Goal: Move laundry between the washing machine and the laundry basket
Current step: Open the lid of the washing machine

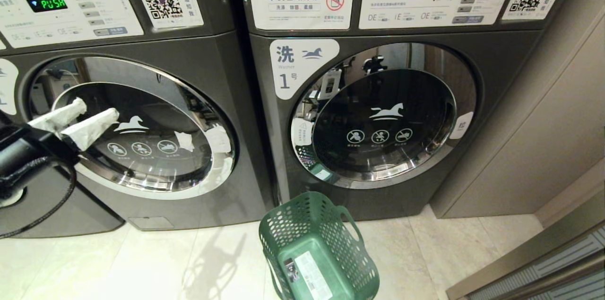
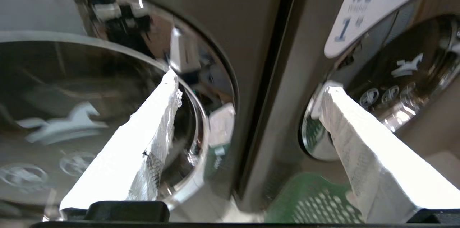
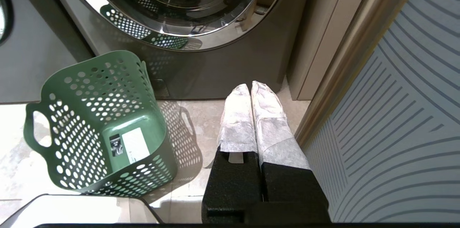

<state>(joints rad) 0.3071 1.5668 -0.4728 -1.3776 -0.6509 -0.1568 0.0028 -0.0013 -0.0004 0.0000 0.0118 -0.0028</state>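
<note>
My left gripper [image 1: 79, 122] raised before neighbouring washer's door, left of washer no. 1 [image 1: 373, 120], fingers spread, empty. Right gripper [image 3: 251, 93] parked low, fingers together. Green basket [image 1: 316, 248] empty below washer no. 1. No laundry visible; likely soft, limp. Pinch bunched fold.

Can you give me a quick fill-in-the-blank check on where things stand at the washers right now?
1. The green laundry basket stands on the floor and holds ____ laundry.
2. The door of washer number 1 is ____.
3. The left gripper is raised before the left-hand washer with its jaws ____.
4. The right gripper hangs low near the basket, jaws ____.

Missing words: no; closed; open; shut
</note>
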